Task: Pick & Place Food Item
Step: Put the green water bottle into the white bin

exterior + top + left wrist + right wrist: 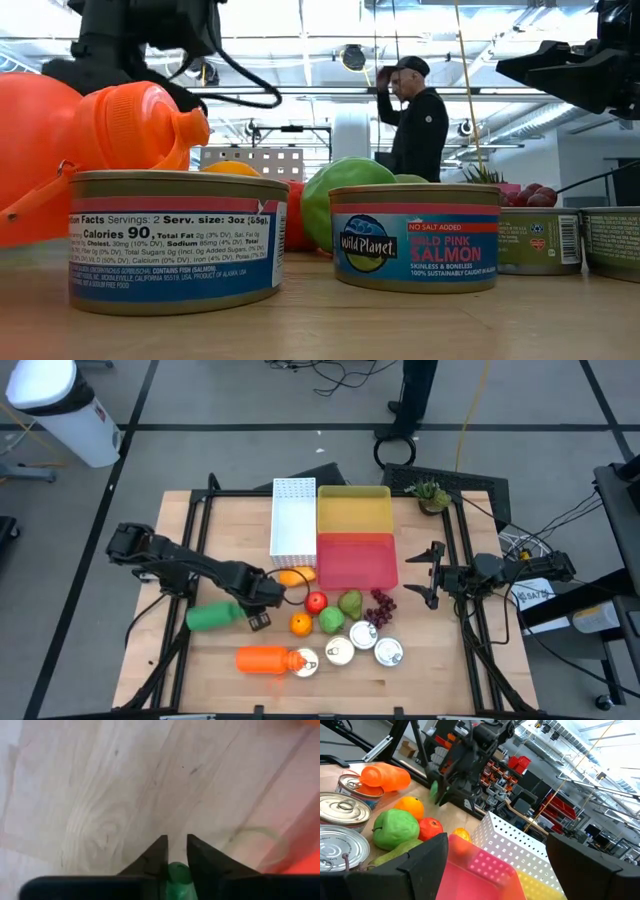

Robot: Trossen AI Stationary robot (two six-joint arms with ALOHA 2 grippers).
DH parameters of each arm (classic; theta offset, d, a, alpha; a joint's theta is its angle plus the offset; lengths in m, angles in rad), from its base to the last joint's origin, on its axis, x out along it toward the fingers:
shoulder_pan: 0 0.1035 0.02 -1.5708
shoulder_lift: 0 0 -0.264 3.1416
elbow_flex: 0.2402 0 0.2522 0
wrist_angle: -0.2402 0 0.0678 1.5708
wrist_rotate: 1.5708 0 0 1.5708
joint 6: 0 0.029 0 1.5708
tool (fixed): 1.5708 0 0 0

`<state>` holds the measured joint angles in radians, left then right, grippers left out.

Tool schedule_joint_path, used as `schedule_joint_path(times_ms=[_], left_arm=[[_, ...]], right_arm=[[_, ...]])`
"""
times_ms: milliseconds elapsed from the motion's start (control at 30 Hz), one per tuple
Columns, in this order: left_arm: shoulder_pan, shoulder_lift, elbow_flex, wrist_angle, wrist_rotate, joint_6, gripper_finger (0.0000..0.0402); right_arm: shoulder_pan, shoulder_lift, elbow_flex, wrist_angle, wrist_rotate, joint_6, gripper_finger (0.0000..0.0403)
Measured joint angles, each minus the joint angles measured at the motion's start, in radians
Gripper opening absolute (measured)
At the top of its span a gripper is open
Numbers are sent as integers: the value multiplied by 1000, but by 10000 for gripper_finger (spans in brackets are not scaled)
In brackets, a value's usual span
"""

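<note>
While the wooden worktop [200, 670] carries the whole spread, the red bin [357, 560] near its far edge serves as the marker. The left arm reaches in from well to the left of that bin. Its pincer [177, 847] is drawn narrow, with a green item [212, 617] showing between the roots of the fingers. It looks pinched there, though how firm the hold is cannot be told. The green item lies low on the worktop, left of the bin and nearer the front edge.

The right pincer [432, 574] waits just right of the bin, jaws wide and empty. The apple [316, 601], orange [300, 624] and tins [340, 651] sit just in front of the bin.

This reads as the grasp step. The next move calls for a straight lift clear of the fruit, then a carry across to the bin.
</note>
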<state>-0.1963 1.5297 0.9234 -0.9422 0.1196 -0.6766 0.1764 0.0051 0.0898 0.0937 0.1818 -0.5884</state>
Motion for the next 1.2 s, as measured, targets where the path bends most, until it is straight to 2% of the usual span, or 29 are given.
schedule_joint_path(times_ms=[100,200,400,633,733,900,1067,1200], left_arm=[[0,-29,0,-12,4,-2,60],[2,-52,0,-42,-2,26,84],[2,-59,0,-123,-110,97,184],[-3,-59,0,-249,-121,328,300],[-2,-59,0,-326,-110,363,336],[19,-59,0,-462,-81,227,371],[35,-59,0,-498,-92,87,378],[33,-59,0,-587,22,-20,379]], right_arm=[[0,0,0,0,0,0,315],[0,0,0,0,0,0,315],[0,0,0,0,0,0,315],[0,0,0,0,0,0,315],[0,0,0,0,0,0,315],[0,0,0,0,0,0,315],[0,0,0,0,0,0,315],[0,0,0,0,0,0,315]])
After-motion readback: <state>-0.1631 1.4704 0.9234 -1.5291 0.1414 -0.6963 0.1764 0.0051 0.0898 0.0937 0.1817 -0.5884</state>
